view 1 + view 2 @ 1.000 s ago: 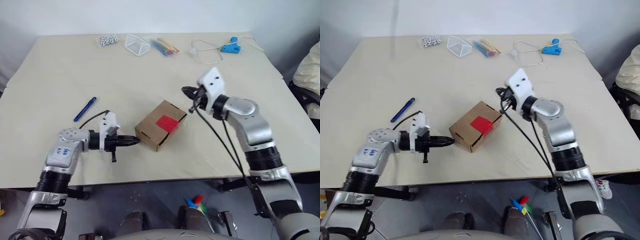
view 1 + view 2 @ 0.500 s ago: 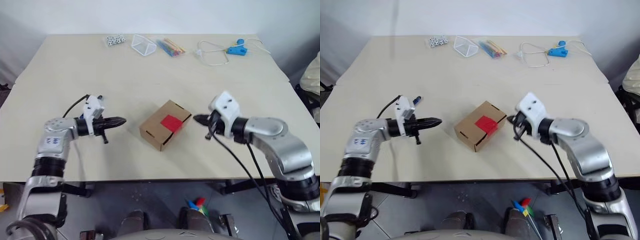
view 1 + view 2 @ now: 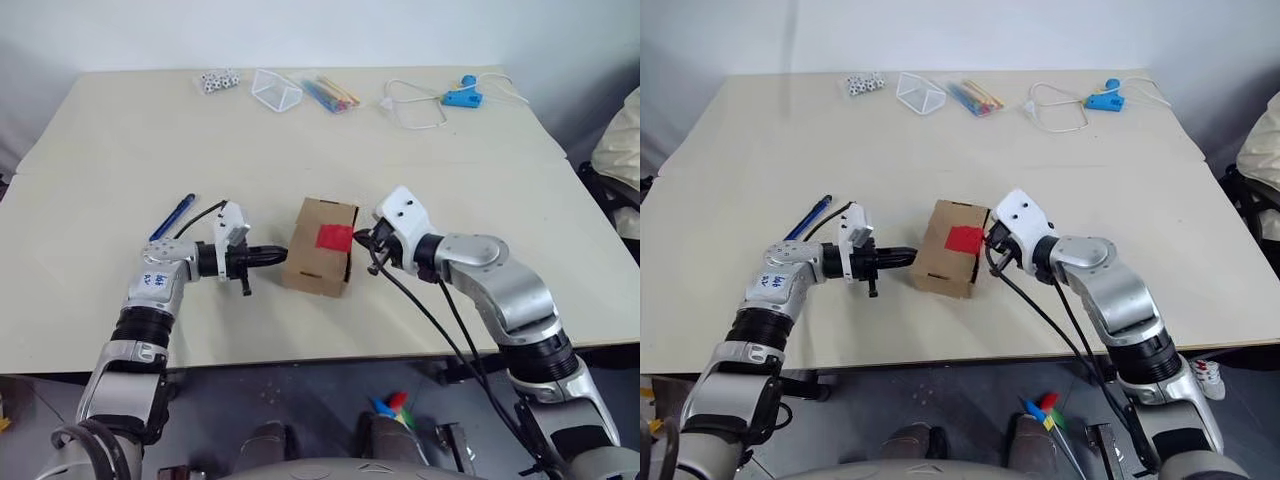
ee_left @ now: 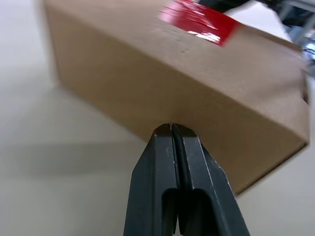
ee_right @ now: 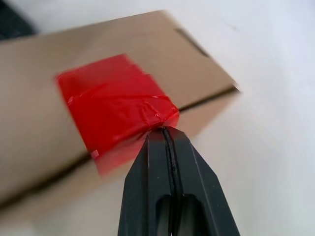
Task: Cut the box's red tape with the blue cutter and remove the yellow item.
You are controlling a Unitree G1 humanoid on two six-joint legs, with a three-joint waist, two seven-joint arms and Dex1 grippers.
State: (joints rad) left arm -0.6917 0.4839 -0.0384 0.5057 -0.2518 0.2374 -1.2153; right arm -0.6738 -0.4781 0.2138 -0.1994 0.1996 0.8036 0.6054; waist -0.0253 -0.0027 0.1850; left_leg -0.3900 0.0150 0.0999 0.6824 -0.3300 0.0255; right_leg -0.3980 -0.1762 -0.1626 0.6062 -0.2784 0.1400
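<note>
Pale surface [image 3: 120, 140]: the box [image 3: 318, 262] sits pinched between closed, empty left gripper [image 3: 282, 254] and right gripper [image 3: 362, 238]; press evenly to square it, leaving the red tape [image 3: 335, 237] unscuffed.

Blue handwritten scrawl on the left arm's grey wrist housing [image 3: 157, 280], too small to read. No print, label or brand legible on the box [image 3: 318, 262] or its red tape [image 3: 333, 237]. Nothing readable on the tabletop [image 3: 120, 170]. Dotted dice [image 3: 216, 80] at the far edge, pip counts not resolvable.
</note>
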